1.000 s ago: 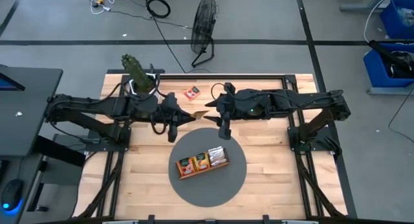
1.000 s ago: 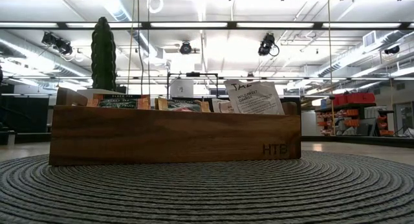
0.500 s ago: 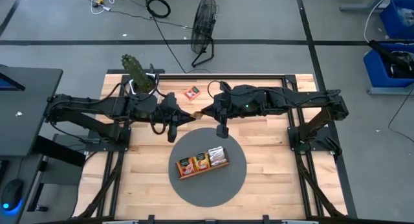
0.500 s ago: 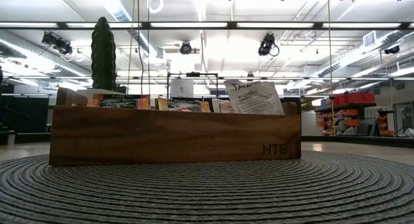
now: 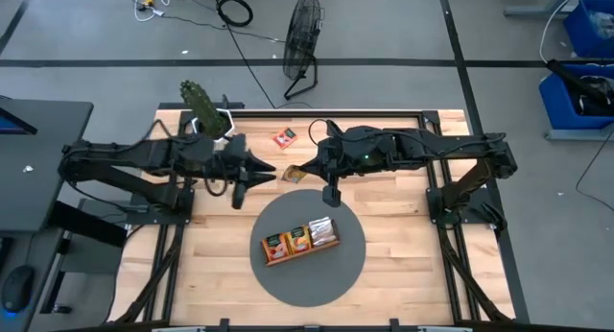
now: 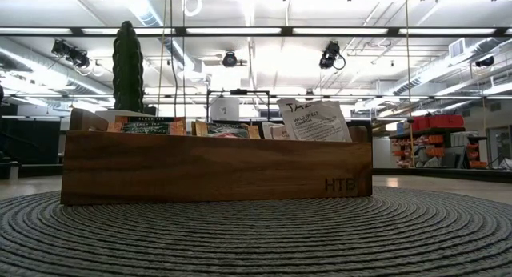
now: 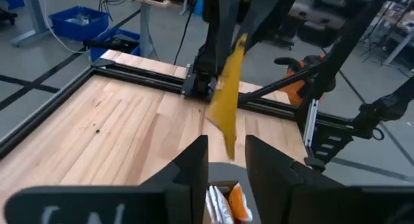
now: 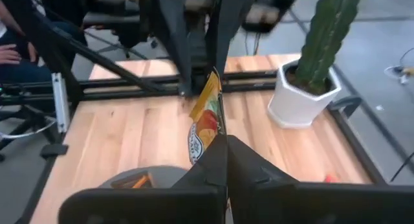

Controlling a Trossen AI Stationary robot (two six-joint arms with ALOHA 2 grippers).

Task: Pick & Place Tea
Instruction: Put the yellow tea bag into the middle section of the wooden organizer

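Observation:
One tea sachet, yellow-orange, hangs in the air above the table's far middle, between my two grippers. My right gripper is shut on it. My left gripper is open just to its left. In the left wrist view the sachet shows edge-on, its free corner in the gap ahead of my left gripper. Another tea sachet lies flat on the wood farther back. The wooden tray, with more sachets standing in it, sits on a round grey mat. My right gripper pinches the sachet between its two fingers at the edge nearest them. The fingers come in level from the table's right. The sachet stands on edge, lifted clear of the table, and sticks out from the fingertips toward my left gripper.
A cactus in a white pot stands at the far left corner, close behind my left arm. A black metal frame runs along the table's far edge. Bare wood lies left and right of the mat.
My right gripper has moved toward the table's left and shut on the sachet that my left gripper was holding up. My left gripper has opened, let go and drawn back toward the table's left edge. The sachet stays in the air.

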